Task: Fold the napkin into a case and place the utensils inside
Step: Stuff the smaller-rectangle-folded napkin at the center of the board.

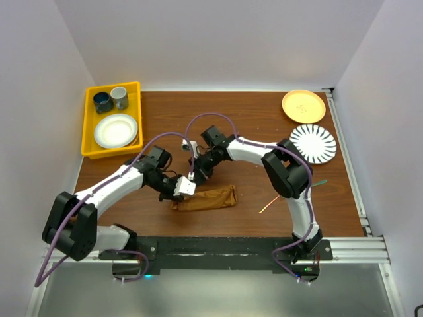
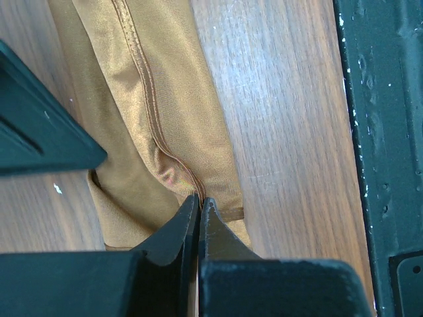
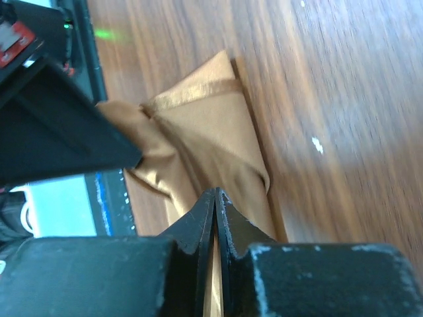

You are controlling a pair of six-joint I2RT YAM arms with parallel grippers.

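The rust-brown napkin (image 1: 210, 198) lies as a narrow folded strip on the wooden table near the front edge. My left gripper (image 1: 184, 189) is at its left end. In the left wrist view the jaws (image 2: 199, 199) are shut where the stitched hem of the napkin (image 2: 152, 99) runs into the tips. My right gripper (image 1: 195, 177) is just behind, shut at a crease of the napkin (image 3: 205, 132), with its tips (image 3: 216, 191) on the cloth. A thin copper utensil (image 1: 268, 205) lies to the right. A greenish one (image 1: 320, 181) pokes out beside the right arm.
A yellow bin (image 1: 89, 125) at the back left holds two cups and a white plate. A yellow plate (image 1: 303, 105) and a striped plate (image 1: 313, 142) sit at the back right. The black base rail (image 1: 218, 247) runs close in front of the napkin's near edge.
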